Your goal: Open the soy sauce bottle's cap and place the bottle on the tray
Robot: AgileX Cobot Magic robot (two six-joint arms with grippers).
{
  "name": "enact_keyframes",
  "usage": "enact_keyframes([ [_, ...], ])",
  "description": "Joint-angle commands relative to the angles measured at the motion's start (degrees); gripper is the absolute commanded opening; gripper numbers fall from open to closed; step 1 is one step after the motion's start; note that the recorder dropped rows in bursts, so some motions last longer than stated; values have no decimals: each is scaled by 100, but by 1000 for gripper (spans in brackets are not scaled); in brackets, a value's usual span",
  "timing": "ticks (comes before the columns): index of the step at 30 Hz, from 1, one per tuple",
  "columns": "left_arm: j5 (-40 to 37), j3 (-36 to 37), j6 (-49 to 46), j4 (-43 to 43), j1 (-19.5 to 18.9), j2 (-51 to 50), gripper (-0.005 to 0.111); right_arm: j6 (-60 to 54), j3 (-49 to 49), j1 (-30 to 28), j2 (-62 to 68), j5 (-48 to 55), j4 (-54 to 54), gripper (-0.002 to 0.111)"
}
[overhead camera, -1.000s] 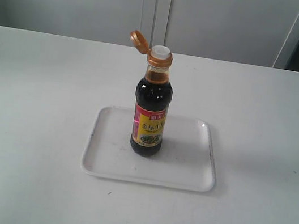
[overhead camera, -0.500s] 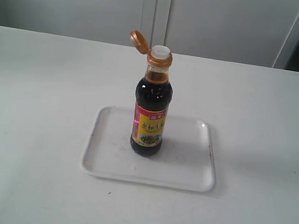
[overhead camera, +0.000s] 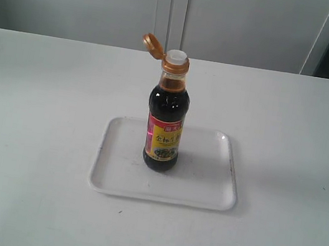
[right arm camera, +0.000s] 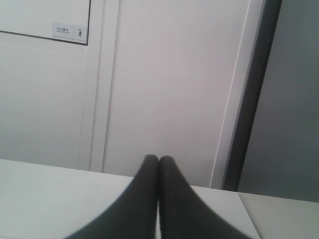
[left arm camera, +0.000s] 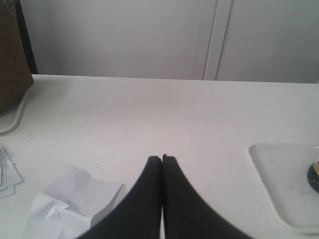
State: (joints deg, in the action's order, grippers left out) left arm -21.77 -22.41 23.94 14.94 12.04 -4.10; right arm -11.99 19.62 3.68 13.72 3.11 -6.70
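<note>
The soy sauce bottle (overhead camera: 165, 126) stands upright on the white tray (overhead camera: 204, 189) in the middle of the table. Its golden-brown cap (overhead camera: 153, 45) is flipped open to the left, and the white spout (overhead camera: 177, 56) is bare. Neither arm shows in the exterior view. In the left wrist view my left gripper (left arm camera: 162, 158) is shut and empty above the table; a corner of the tray (left arm camera: 279, 179) and a sliver of the bottle (left arm camera: 314, 175) lie off to one side. My right gripper (right arm camera: 159, 158) is shut on nothing and faces the wall.
Crumpled white paper (left arm camera: 75, 201) lies on the table close to the left gripper. A brown object on a white dish (left arm camera: 10, 69) sits at the table's far corner in the left wrist view. White wall panels (overhead camera: 170, 10) stand behind the table.
</note>
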Motion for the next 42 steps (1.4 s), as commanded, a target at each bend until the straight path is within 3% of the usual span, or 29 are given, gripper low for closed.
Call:
enact_keyframes([
  [1, 35, 31, 29, -37, 8, 41, 0, 44, -27, -20, -43, -22, -31, 0],
  [9, 48, 31, 34, 13, 8, 41, 0, 44, -27, -20, -43, -22, -31, 0],
  [11, 58, 59, -639, -367, 8, 41, 0, 44, -27, -20, -43, -22, -31, 0],
  [12, 75, 121, -1610, -818, 8, 51, 0, 44, -27, -20, -43, -22, -31, 0],
  [14, 159, 260, -2548, -1574, -80, 72, 0, 44, -27, -20, -43, -22, -31, 0],
  [18, 763, 800, -2525, -1770, -728, 72, 0, 44, -27, -20, -43, -22, -31, 0],
  [23, 827, 1116, -2525, -2022, -1179, 72, 0, 44, -27, -20, -43, -22, -31, 0],
  [32, 676, 1216, -2500, -2022, -1204, 297, 0, 44, -27, -20, -43, -22, -31, 0],
  [42, 717, 2178, -2428, -2074, -1204, 410, 0, 44, -27, -20, -43, -22, -31, 0],
])
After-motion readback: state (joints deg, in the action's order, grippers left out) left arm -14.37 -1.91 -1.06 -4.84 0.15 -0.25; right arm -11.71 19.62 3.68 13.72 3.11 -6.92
